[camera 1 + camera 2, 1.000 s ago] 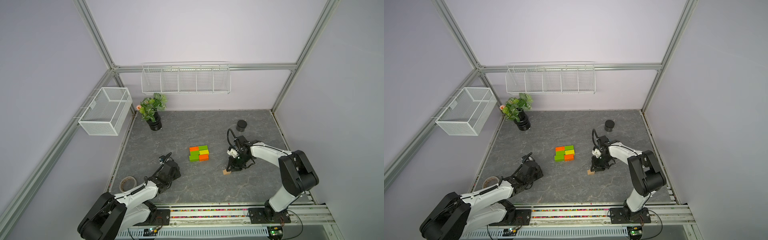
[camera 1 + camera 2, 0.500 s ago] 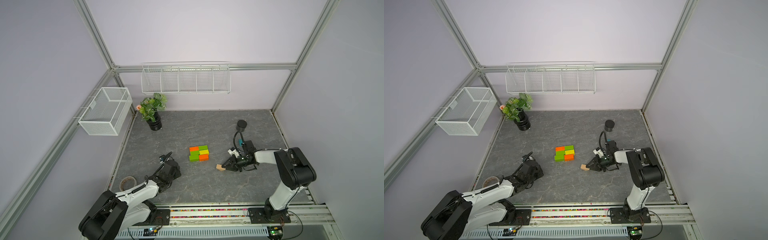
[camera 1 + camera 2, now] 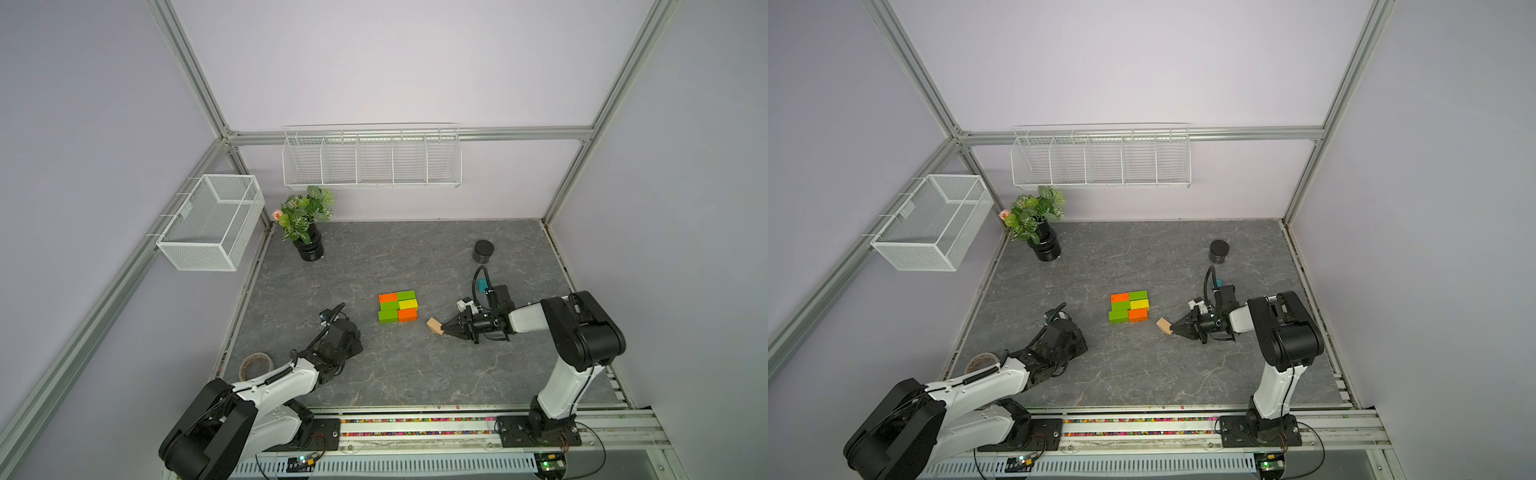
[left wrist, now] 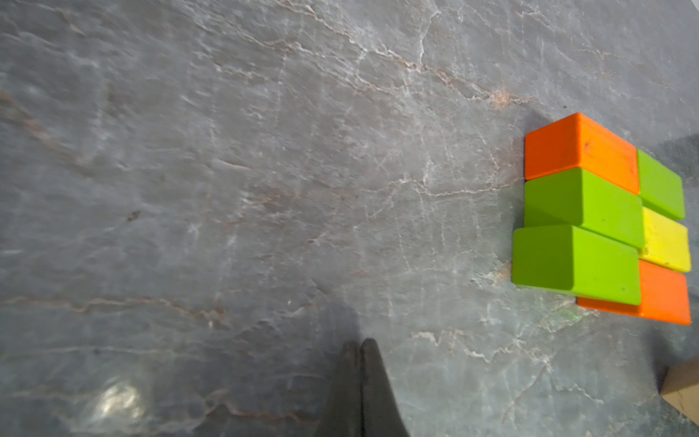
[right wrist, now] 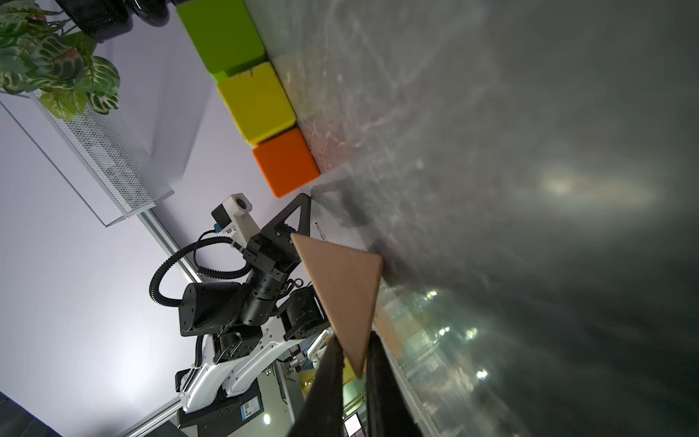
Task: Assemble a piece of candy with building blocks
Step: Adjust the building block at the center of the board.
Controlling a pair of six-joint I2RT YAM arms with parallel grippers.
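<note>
Nearest, left hand point(image 4: 361, 342) pressed together, empty, low over the worktop point(image 3: 415, 257). Right hand point(image 5: 354, 336) pinches tan triangle point(image 3: 434, 325) by one corner only, near the brick rectangle point(image 3: 397, 306), apart from it. Risk, I judge: so thin a hold lets the triangle pivot or slip; a skewed push could knock bricks out of line. Teal block point(image 3: 482, 284) lies behind the right arm. Worktop grey veined stone, matt. Beyond: black jar point(image 3: 483, 251), potted plant point(image 3: 306, 216), wire shelf point(image 3: 372, 156) on lilac wall.

Robot lab cell — aluminium-profile frame point(image 3: 187, 79) boxing plain lilac panels point(image 3: 395, 62). Left arm point(image 3: 274, 384) and right arm point(image 3: 582, 328) bolted to a front rail point(image 3: 415, 432), cable duct point(image 3: 395, 462) exposed.
</note>
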